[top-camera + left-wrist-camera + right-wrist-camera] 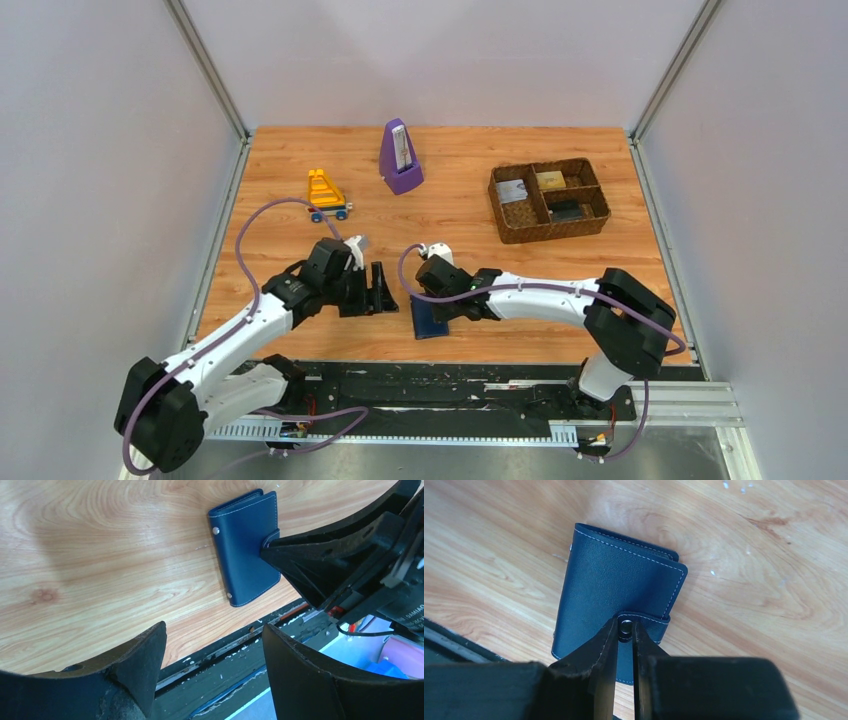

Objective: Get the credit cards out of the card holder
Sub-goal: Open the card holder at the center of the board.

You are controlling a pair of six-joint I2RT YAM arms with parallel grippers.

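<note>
The card holder lies closed and flat on the wooden table near its front edge, a dark blue cover with white stitching. Its snap tab wraps over one long edge. My right gripper is shut on that tab, with the metal snap pinched between its fingers. To the holder's left, my left gripper stands open with nothing between its fingers. The credit cards are hidden inside the closed holder.
A brown woven basket stands at the back right, holding a whitish card, a gold card and a dark flat item. A purple metronome and a yellow wheeled toy stand further back. A black rail runs along the table's front edge.
</note>
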